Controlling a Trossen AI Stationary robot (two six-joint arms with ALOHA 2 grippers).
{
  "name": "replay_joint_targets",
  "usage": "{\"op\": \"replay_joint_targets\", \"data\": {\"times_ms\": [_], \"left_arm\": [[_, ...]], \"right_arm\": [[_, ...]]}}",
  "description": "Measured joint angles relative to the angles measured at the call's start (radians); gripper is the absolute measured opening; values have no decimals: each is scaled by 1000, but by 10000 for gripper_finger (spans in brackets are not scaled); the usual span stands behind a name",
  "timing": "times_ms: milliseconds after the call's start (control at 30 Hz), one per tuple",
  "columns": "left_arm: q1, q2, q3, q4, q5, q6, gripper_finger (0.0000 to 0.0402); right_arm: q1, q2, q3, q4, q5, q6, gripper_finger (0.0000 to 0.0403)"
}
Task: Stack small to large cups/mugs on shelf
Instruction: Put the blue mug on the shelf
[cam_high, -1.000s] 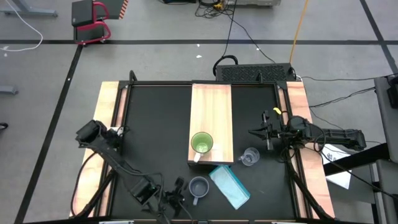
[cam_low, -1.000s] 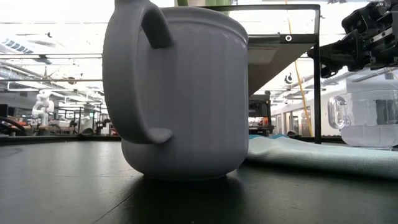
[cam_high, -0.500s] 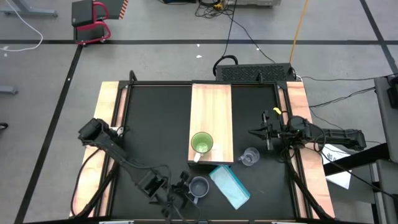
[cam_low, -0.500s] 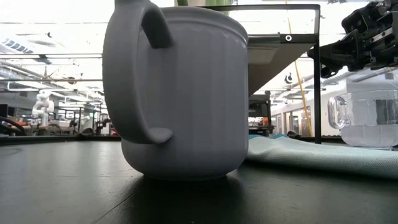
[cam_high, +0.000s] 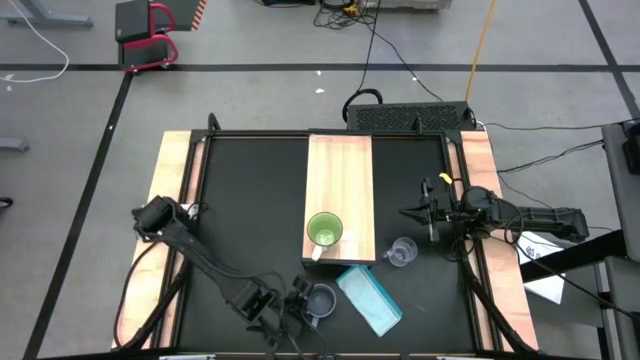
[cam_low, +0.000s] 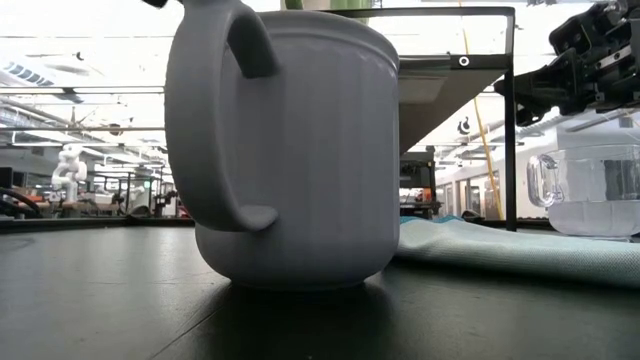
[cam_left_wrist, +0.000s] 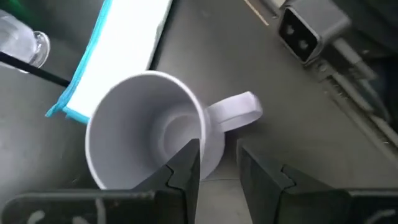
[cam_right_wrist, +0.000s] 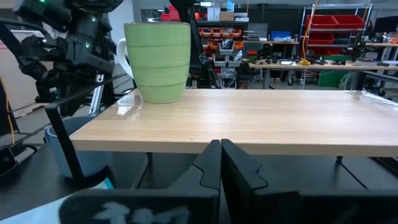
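Shelf (cam_high: 340, 170) mid-table, green mug (cam_high: 324, 232) on its near end. Grey-blue mug (cam_high: 320, 300) on mat near the front edge; left gripper (cam_left_wrist: 219, 163) spread beside its rim and handle. Clear glass cup (cam_high: 402, 252) right of shelf. Right gripper (cam_right_wrist: 219, 163) pressed together, far right.

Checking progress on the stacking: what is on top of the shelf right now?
Only the green mug, upright near one end of the shelf. The rest of the board is bare. Its underside is mostly hidden from above.
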Motion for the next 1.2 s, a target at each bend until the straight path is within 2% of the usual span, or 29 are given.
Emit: {"op": "replay_joint_targets", "data": {"times_ms": [267, 767, 1000, 1200], "left_arm": [[1, 1, 0, -12, -49, 14, 108], [15, 6, 0, -24, 10, 30, 108], [15, 6, 0, -19, 6, 34, 108], [28, 55, 0, -10, 6, 56, 108]], "right_arm": [[0, 0, 0, -1, 0, 7, 0], [0, 0, 0, -1, 0, 7, 0], [0, 0, 0, -1, 0, 7, 0], [0, 1, 0, -3, 0, 7, 0]]}}
